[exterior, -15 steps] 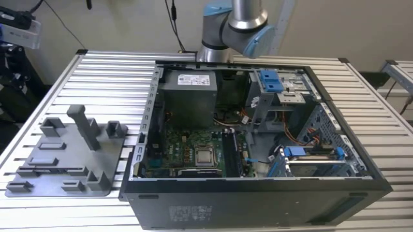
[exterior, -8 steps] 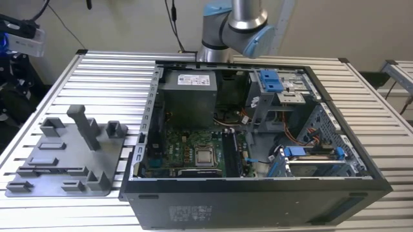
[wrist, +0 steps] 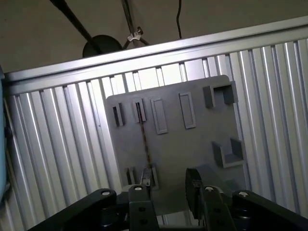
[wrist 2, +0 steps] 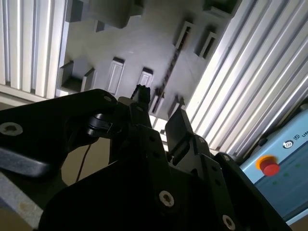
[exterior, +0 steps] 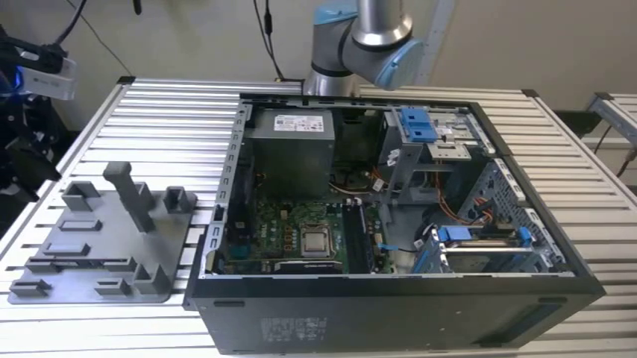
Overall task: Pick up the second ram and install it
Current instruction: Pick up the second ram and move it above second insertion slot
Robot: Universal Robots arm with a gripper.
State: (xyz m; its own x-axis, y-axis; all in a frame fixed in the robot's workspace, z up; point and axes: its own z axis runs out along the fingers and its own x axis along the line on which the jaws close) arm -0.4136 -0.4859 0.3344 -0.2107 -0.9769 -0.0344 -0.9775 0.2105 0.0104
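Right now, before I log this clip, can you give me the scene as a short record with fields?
gripper: open, holding nothing, over the gray holder tray
second ram: on edge in the tray's holder blocks, not grasped
tray location: on the slatted table, to the exterior view's left of the computer case
case: open, motherboard exposed
task status: ram not yet picked up
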